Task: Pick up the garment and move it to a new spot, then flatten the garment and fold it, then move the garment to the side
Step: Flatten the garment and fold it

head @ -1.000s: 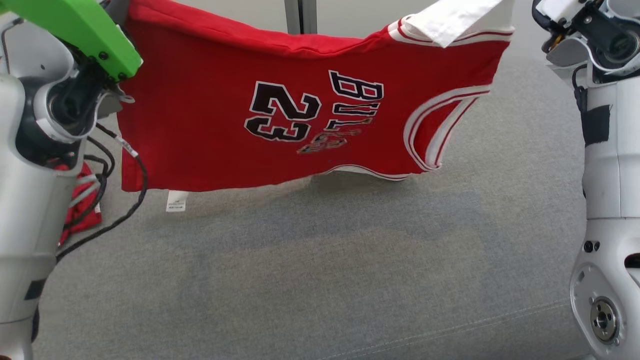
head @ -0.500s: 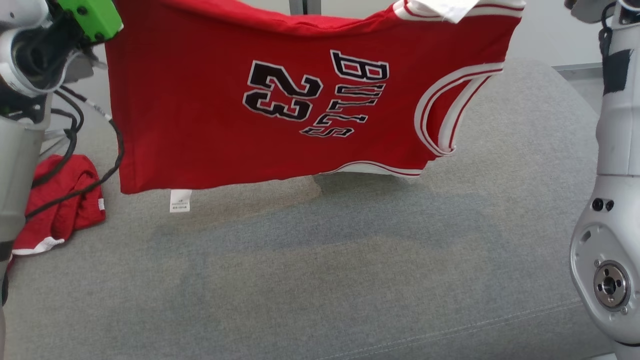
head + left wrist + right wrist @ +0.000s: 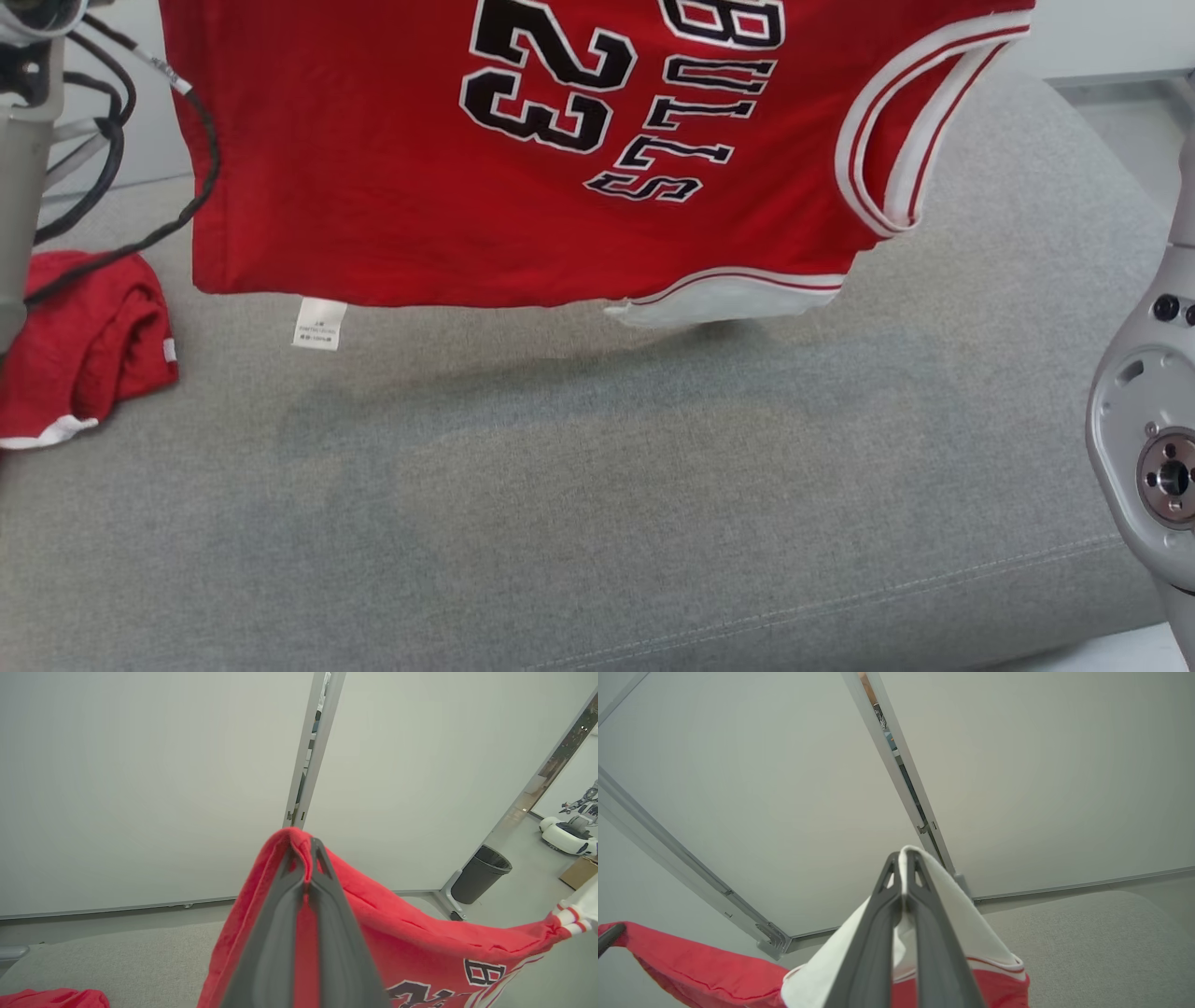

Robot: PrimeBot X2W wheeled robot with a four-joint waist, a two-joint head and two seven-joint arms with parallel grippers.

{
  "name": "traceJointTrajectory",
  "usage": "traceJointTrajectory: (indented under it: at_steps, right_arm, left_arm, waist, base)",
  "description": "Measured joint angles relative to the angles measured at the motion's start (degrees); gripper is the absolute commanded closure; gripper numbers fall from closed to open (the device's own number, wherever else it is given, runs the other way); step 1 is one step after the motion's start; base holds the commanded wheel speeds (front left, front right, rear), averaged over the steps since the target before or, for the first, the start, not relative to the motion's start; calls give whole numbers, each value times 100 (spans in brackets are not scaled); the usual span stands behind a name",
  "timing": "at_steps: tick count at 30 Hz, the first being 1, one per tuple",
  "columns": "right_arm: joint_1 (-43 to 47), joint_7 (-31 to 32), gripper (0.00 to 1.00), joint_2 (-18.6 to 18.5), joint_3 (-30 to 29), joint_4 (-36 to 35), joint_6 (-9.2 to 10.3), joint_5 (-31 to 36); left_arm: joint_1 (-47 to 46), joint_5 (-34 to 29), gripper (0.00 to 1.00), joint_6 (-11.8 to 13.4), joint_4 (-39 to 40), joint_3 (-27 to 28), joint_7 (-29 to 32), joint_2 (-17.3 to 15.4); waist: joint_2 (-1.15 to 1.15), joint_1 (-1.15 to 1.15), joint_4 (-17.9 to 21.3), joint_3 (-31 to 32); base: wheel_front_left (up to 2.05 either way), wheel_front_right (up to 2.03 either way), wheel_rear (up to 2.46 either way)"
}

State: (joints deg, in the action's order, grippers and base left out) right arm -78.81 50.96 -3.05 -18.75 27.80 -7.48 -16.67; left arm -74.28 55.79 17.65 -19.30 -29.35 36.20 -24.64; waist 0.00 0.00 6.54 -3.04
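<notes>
The garment [image 3: 392,187] is a red sleeveless jersey with black "23" and "BULLS" lettering and white trim. It hangs stretched sideways above the grey cushion [image 3: 597,485], clear of the surface, a white label dangling from its lower left corner. In the left wrist view my left gripper [image 3: 303,858] is shut on a red fold of the garment [image 3: 397,933]. In the right wrist view my right gripper [image 3: 903,861] is shut on its white-trimmed end [image 3: 952,905], the red cloth [image 3: 691,956] sagging away to the lower left.
A second crumpled red cloth [image 3: 79,345] lies on the cushion at the left. Black cables [image 3: 140,112] hang from my left arm. My right arm's pale joint [image 3: 1148,448] stands at the right edge. White panel walls rise behind; a dark bin [image 3: 479,875] stands on the floor.
The garment has risen higher off the cushion, its top edge and both wrists passing out of the head view's top. The head view has shifted too, showing more of the crumpled cloth.
</notes>
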Motion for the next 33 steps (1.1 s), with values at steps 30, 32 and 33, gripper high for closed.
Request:
traceJointTrajectory:
  at_steps: [30, 32, 33]
  right_arm:
    - [-2280, -4762, 100, -245, 313, 2539, -3, 1365]
    - [-2195, -4786, 100, -283, 436, 2740, -2, 1262]
    - [-2159, -4786, 100, -290, 512, 2811, -2, 1202]
  left_arm:
    - [-2773, -1254, 100, -887, -3475, 199, -4129, 994]
    - [-2725, -1254, 100, -1009, -3635, 149, -4083, 982]
    - [-2703, -1252, 100, -1071, -3688, 127, -4072, 978]
  waist:
    - [0, 1, 49, -2819]
    - [0, 2, 60, -2948]
    - [0, 2, 66, -2996]
  base:
    - [0, 0, 0]
    - [0, 0, 0]
    - [0, 0, 0]
